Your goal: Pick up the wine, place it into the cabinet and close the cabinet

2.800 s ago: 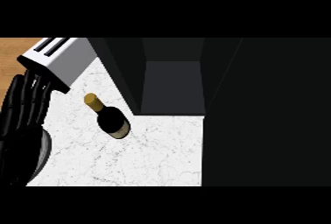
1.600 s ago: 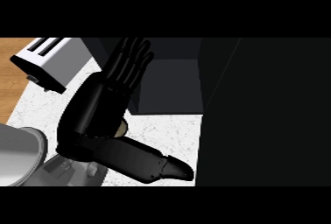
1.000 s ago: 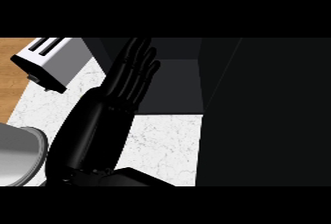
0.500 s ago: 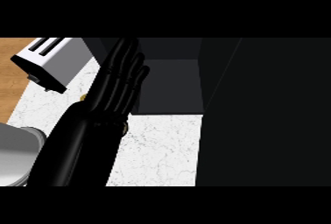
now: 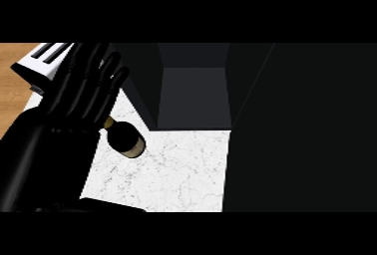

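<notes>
A strip of wooden floor (image 5: pixel 13 94) runs along the far left, beyond the counter's edge. Next to it a toaster (image 5: pixel 38 59) sits at the counter's back corner, pale with dark slots; much of it is hidden by the left hand (image 5: pixel 77 99). That hand is black and fills the left part of the view, its fingers straight and spread a little, pointing away from the robot and holding nothing. Its arm (image 5: pixel 37 164) comes up from the lower left and covers that side of the counter (image 5: pixel 177 174), which is white marble with faint grey veins.

The wine (image 5: pixel 125 140) is on the counter just right of the hand, in front of the cabinet's left edge. It is a dark bottle with a tan top and a tan band at its wider end, slanted in the view with the neck toward the upper left. The neck's tip runs under the hand's edge; whether they touch cannot be told.

Right of the bottle the cabinet (image 5: pixel 193 94) stands open, a dark grey recess at the counter's back. A broad dark panel (image 5: pixel 302 129) takes up the whole right side
</notes>
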